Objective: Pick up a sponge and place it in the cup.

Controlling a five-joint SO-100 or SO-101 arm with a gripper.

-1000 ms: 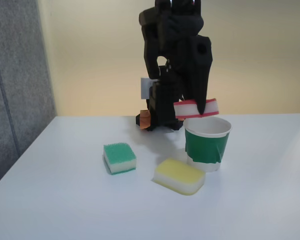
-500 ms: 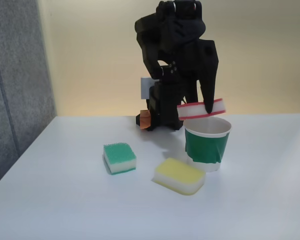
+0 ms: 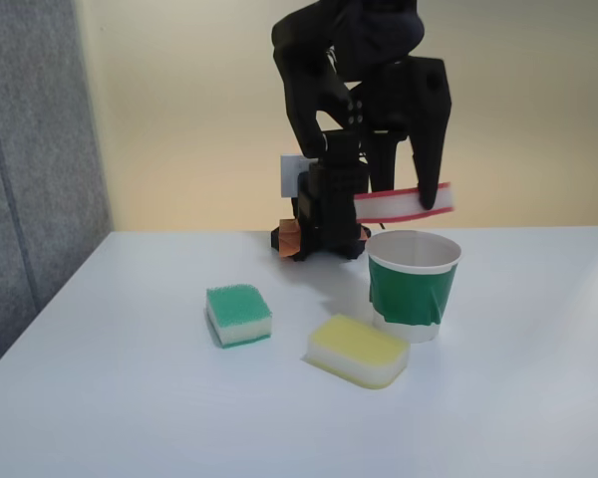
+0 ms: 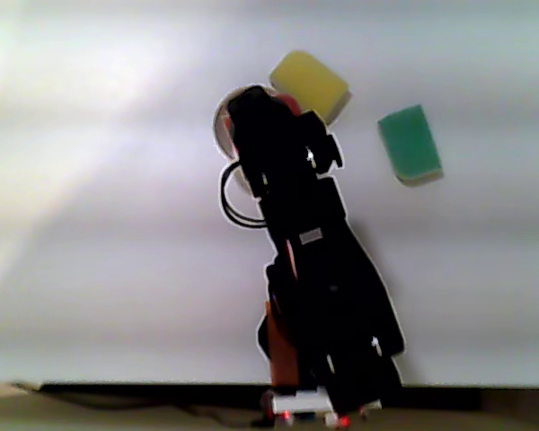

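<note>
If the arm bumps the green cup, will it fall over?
Probably easily. The cup looks like thin paper and seems empty, so likely light. It is taller than its narrow base, so a knock near the rim could tip it. The sponge above looks soft.

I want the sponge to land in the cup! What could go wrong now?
1. The red-and-white sponge hangs flat above the green paper cup, almost as wide as the opening. If dropped this way, it might catch on the white rim and tumble off.
2. The gripper holds it slightly toward the cup's far side, so it might miss.
3. The cup looks light; lowering too far could tip it onto the yellow sponge.
</note>
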